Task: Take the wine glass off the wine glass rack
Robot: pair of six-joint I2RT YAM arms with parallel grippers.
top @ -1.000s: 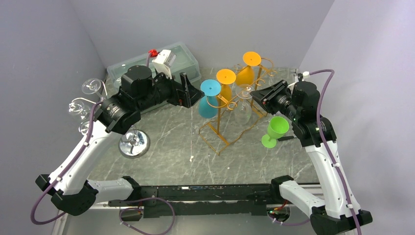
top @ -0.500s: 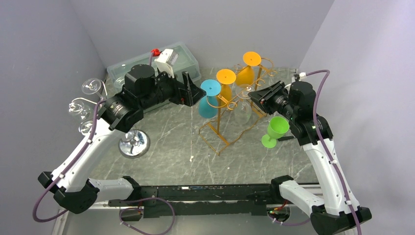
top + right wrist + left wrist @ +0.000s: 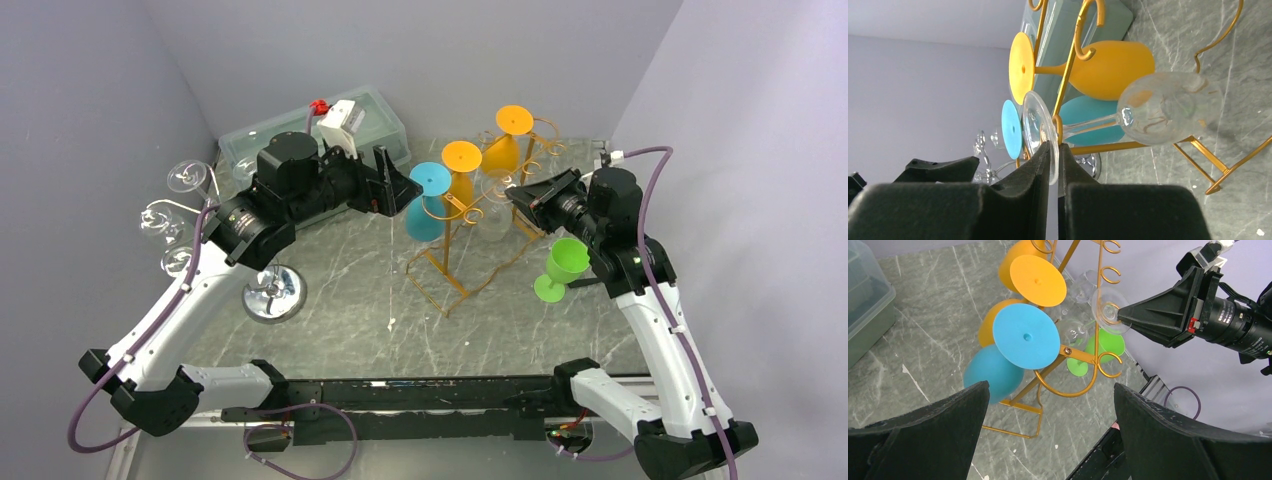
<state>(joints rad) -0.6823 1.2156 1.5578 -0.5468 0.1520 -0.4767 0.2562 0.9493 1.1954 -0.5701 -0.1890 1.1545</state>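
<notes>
The golden-orange wire rack [image 3: 440,280] stands mid-table, and also shows in the left wrist view [image 3: 1068,352] and the right wrist view [image 3: 1068,85]. A blue glass [image 3: 428,200] and two orange glasses [image 3: 462,160] hang on it upside down. A clear wine glass [image 3: 1168,107] hangs with its stem in a hook. My right gripper [image 3: 1054,145] is shut on the rim of that glass's foot [image 3: 1108,315], level with the top of the rack [image 3: 512,192]. My left gripper [image 3: 395,188] is open and empty, just left of the blue glass [image 3: 1023,335].
A green glass [image 3: 565,265] stands upright on the table under my right arm. A chrome round-based stand [image 3: 270,293] with clear glasses [image 3: 185,178] is at the left. A clear plastic box [image 3: 385,115] sits at the back left. Walls close in on both sides.
My right gripper has shifted a little left toward the rack at the clear glass's foot. My left gripper has edged right toward the blue glass.
</notes>
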